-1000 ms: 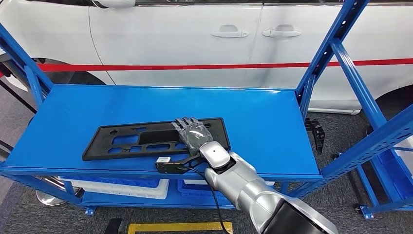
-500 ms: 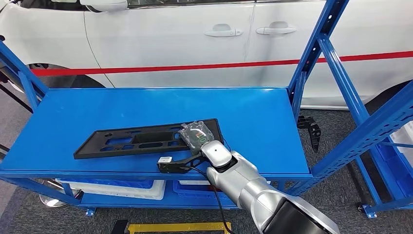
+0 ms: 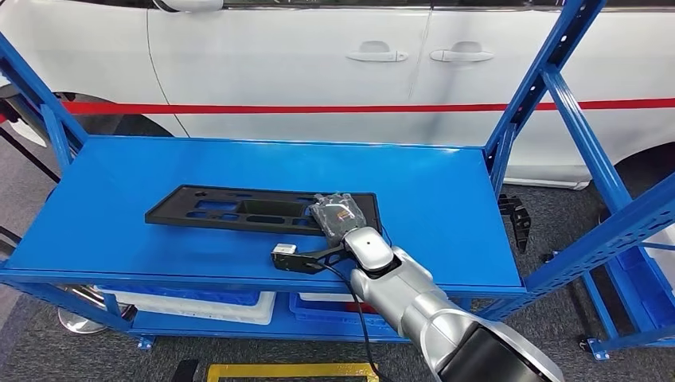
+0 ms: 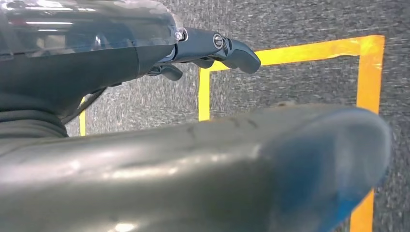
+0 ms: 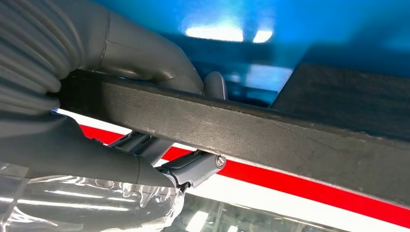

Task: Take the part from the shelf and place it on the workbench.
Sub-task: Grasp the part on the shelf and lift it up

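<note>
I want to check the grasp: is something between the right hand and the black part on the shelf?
Nothing visible. The right hand already grips the black part at its near end over the blue shelf; the right wrist view shows the thumb against the part's edge.

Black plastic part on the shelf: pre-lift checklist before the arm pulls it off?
1. Grip: right robot hand holds the flat black plastic part with cut-outs at its right end, thumb one side, fingers the other: ok.
2. Grasp balance: held at the end, long side overhangs: not ok.
3. Part clear of the blue metal shelf deck: seems tilted up; far end cannot tell.
4. Blue shelf upright right of the path: apart, ok.
5. Left robot hand holds nothing, over grey floor: ok.
6. Workbench free: cannot tell.
</note>
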Motion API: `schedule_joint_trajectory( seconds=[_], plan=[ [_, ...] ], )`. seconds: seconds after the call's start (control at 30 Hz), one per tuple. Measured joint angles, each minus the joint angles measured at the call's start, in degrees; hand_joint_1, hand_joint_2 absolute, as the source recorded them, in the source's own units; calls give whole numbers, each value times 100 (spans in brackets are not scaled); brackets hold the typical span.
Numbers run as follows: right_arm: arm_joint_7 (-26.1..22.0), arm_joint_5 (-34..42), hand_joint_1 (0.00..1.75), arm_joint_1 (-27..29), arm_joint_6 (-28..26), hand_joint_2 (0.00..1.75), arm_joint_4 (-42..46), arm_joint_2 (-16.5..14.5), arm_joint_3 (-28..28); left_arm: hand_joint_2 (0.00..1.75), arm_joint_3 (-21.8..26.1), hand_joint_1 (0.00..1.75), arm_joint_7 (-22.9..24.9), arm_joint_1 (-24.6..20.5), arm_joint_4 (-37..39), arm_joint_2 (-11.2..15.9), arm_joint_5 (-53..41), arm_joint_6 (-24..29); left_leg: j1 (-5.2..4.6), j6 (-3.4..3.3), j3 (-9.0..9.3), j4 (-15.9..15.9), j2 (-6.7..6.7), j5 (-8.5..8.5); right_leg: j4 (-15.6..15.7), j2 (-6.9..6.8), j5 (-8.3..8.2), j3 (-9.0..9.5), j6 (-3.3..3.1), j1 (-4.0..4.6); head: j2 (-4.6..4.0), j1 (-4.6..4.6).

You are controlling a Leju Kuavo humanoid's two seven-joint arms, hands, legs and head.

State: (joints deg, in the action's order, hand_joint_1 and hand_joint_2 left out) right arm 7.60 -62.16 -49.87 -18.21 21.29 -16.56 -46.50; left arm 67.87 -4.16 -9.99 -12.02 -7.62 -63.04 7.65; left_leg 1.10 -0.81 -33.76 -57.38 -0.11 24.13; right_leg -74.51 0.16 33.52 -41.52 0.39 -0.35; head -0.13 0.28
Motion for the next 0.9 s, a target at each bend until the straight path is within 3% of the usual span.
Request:
schedule_joint_trajectory(
  seconds=[0.03, 0.07, 0.13, 0.2, 0.3, 0.37, 0.47, 0.5, 0.53, 0.57, 0.63, 0.7, 0.83, 0.9],
  plan=[
    [3, -17, 175, 10, -40, 175, 0, 19, 25, 0, 0, 0, -2, 5, 0, -2, -2, -1, -1, -1, -2, -5, -6, -1, 11, 0, -75, 4, -3, -1, 0, 1],
    [8, -36, 175, 12, -85, 175, 0, 34, 51, 0, 0, 0, -4, 8, 0, -6, -5, -1, -3, 1, -1, -10, -13, -1, 255, -1, -244, 126, -18, 0, 0, 1],
    [27, -71, 175, -1, -188, 175, 1, 55, 102, 0, -1, 0, -9, 7, 0, -26, -10, -4, -16, 18, 0, -25, -26, 4, 1075, -5, -612, 537, -85, 22, 0, 1],
    [61, -124, 175, -14, -323, 175, 7, 71, 148, 0, -4, 0, -13, 4, 0, -45, -15, -9, -33, 71, -10, -35, -32, 4, 1572, -8, -762, 766, -140, 53, 0, -4],
    [164, -280, 175, -12, -586, 175, 30, 104, 201, 0, -8, 0, -16, 5, 0, -52, -21, -21, -33, 170, -28, -29, -27, 1, 1661, 2, -801, 770, -191, 47, 0, -6],
    [266, -434, 175, -16, -843, 175, 76, 126, 215, 0, -10, 0, -22, 7, 0, -54, -22, -27, -26, 227, -129, -241, -23, 153, 1713, 0, -845, 780, -249, 11, 0, -13],
    [404, -694, 175, -36, -1320, 175, 194, 149, 231, 0, -9, 0, -50, 15, 0, -56, -11, -43, 0, 304, -630, -1320, -21, 676, 1721, 1, -852, 777, -288, 7, 0, -31],
    [442, -783, 175, -46, -1441, 175, 238, 160, 239, 0, -9, 0, -71, 21, 0, -60, -6, -46, 8, 325, -775, -1614, -20, 757, 1714, 2, -844, 778, -289, 9, 0, -30],
    [475, -873, 175, -59, -1531, 175, 285, 173, 253, 0, -10, 0, -99, 29, 0, -62, -3, -48, 18, 340, -819, -1680, -18, 712, 1703, 5, -832, 782, -285, 8, 0, -30],
    [501, -961, 175, -76, -1599, 175, 334, 189, 273, 0, -10, 0, -126, 35, 0, -64, -2, -48, 29, 349, -752, -1514, -15, 558, 1684, 10, -814, 787, -274, 4, 0, -30],
    [545, -1147, 175, -124, -1736, 175, 447, 216, 329, 87, -12, 0, -186, 44, 1, -68, -5, -48, 47, 357, -399, -756, -7, 164, 1621, 23, -756, 788, -227, -2, 0, -31],
    [574, -1315, 175, -178, -1888, 175, 565, 248, 403, 175, -19, 0, -242, 43, 3, -81, -20, -48, 32, 308, -167, -246, -15, 14, 1547, 32, -711, 755, -170, 12, 0, -45],
    [558, -1625, 175, -240, -2070, 175, 841, 345, 619, 175, -34, 0, -297, 60, 4, -103, -61, -52, 20, 141, -154, -165, -26, 24, 1501, 28, -659, 713, -67, 13, 0, -44],
    [485, -1765, 175, -262, -2090, 175, 1034, 408, 763, 175, -44, 0, -327, 57, 4, -111, -68, -78, 33, 65, -143, -133, -23, 10, 1129, 20, -425, 542, -12, -1, 0, -27]
  ],
)
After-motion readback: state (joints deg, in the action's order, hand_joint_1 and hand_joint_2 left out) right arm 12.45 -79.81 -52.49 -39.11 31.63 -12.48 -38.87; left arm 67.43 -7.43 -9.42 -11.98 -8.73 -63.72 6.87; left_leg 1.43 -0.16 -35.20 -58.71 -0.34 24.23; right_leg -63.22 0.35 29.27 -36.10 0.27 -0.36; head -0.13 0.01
